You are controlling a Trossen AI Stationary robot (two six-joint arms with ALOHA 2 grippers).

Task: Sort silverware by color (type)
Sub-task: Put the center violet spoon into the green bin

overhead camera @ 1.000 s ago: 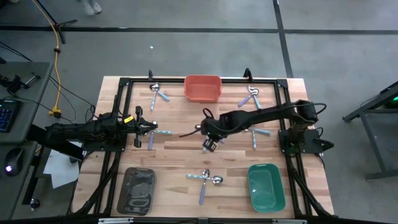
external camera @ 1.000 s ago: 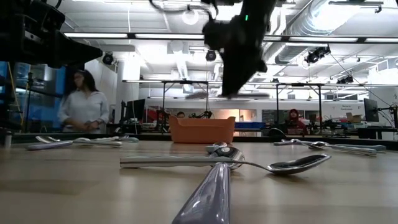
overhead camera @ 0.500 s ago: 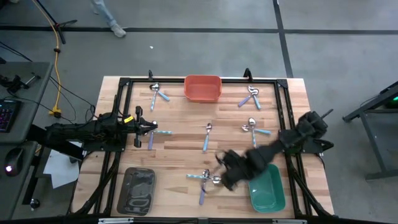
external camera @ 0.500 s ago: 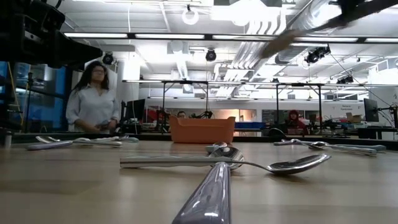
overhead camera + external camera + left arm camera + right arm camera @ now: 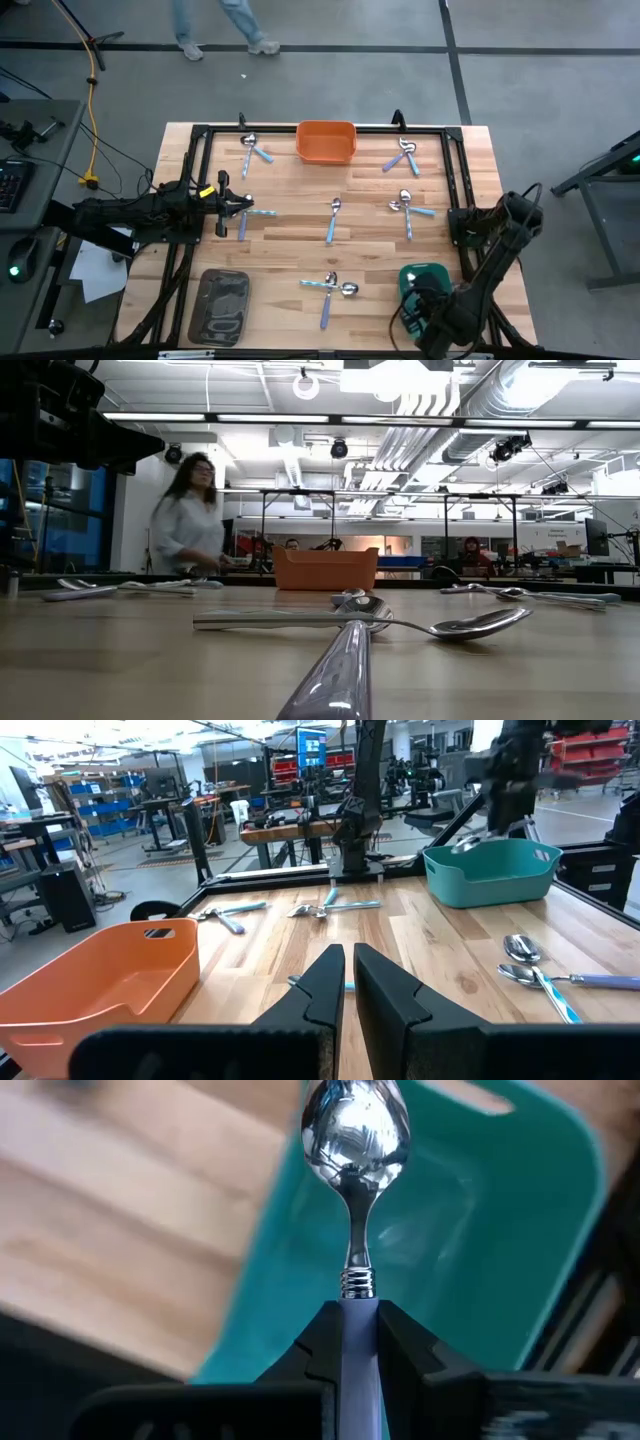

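Lavender-handled spoon [image 5: 356, 1200] is being gripped by the right gripper [image 5: 352, 1342], hovering over the green bin [image 5: 520, 1240]; next, releasing it inside. Left gripper [image 5: 347, 982] is waiting, nearly closed, empty.

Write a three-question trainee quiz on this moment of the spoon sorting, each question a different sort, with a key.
1. True or false: the right gripper is shut on a spoon.
2. Multiple choice: that spoon hangs over which bin? A) the orange bin B) the green bin C) the dark tray
3. Fill in: the left gripper waits at the table's ____ side, holding nothing.

Key: 1 true. 2 B. 3 left.
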